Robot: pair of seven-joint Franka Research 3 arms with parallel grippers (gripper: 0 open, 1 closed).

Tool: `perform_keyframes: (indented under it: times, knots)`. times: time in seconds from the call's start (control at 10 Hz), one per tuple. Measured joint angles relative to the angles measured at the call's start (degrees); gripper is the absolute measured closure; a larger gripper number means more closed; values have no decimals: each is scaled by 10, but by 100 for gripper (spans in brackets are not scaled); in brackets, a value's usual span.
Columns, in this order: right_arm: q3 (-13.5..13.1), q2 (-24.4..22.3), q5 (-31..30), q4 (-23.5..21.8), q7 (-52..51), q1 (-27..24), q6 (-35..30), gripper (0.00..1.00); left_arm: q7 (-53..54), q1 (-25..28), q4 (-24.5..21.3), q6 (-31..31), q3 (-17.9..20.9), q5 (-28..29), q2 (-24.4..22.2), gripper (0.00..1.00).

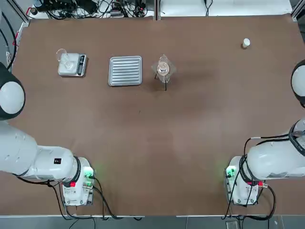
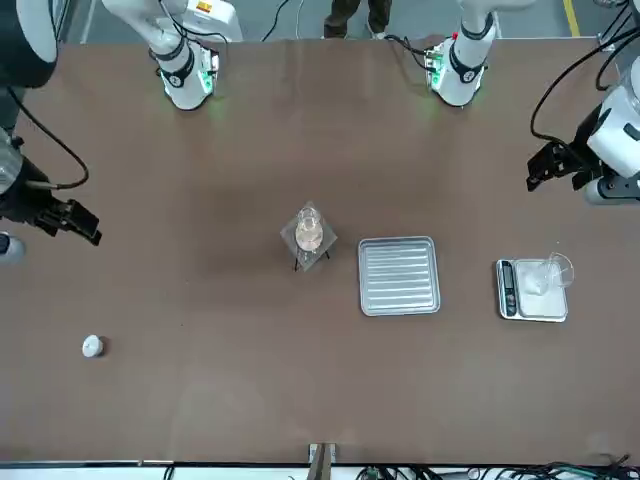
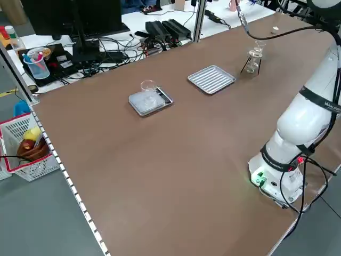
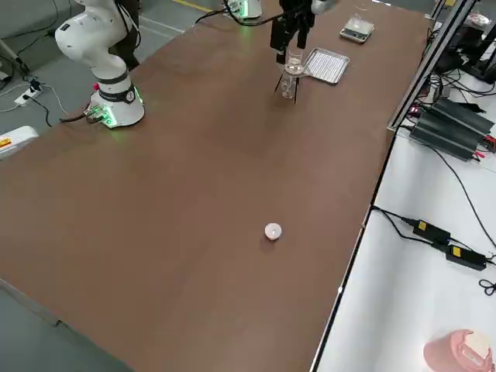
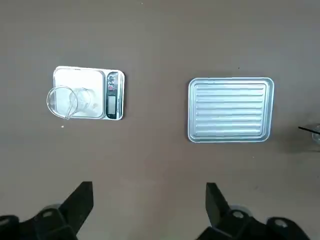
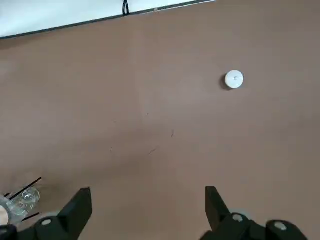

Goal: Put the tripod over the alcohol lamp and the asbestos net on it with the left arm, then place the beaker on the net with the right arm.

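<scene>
Mid-table, right of the tray, the black wire tripod stands with the grey asbestos net across its ring. The clear beaker sits upright on the net; the same stack shows in the front view, beaker on top. Under the net the alcohol lamp is mostly hidden; some glass shows between the legs. My left gripper hangs open and empty near the table's left side, above the scale and tray. At the table's right side my right gripper is open and empty, well apart from the stack.
A ridged silver tray lies left of the stack. Further left, a white scale carries a clear glass vessel. A small white cap stands at the far right. Cables run along the far edge.
</scene>
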Motion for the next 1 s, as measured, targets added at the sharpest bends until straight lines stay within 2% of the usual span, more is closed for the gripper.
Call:
perform_keyframes:
  times: [0.3, 0.6, 1.0]
  knots:
    - [-16, -7, 0, -6, -16, 2, 18, 0, -4, 2, 0, 0, 1, 0, 0, 0]
    - [-17, -27, 0, -30, -19, 4, 17, 0, -4, 2, 0, 0, 1, 0, 0, 0]
    - [-18, -32, 0, -40, -19, 12, 17, 0, -4, 2, 0, 0, 1, 0, 0, 0]
